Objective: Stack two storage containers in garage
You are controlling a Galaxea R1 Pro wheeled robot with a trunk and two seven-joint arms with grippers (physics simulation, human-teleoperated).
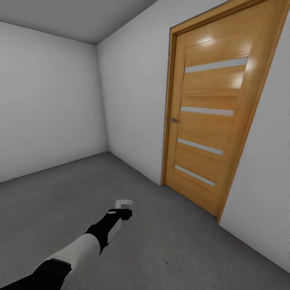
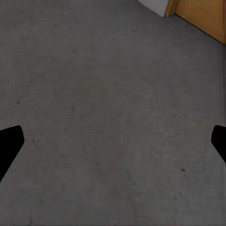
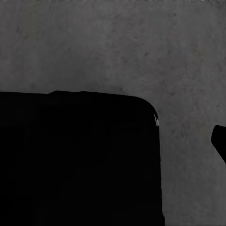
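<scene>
The storage containers are out of view. I stand on the dark grey concrete floor (image 1: 48,201) of a bare white-walled room, the garage. My left arm reaches forward and low, and its gripper (image 1: 124,204) hangs above the floor. In the left wrist view the left gripper (image 2: 115,139) is open: its two black fingertips (image 2: 9,141) stand far apart with only concrete between them. In the right wrist view one fingertip (image 3: 219,141) of the right gripper (image 3: 117,141) sits far out at the edge over the floor, and nothing is held.
A shut wooden door (image 1: 209,121) with pale horizontal strips and a metal handle (image 1: 175,120) stands in the right wall (image 1: 133,100). A white wall (image 1: 48,100) closes the far left. A large black rounded shape (image 3: 75,160) covers part of the right wrist view.
</scene>
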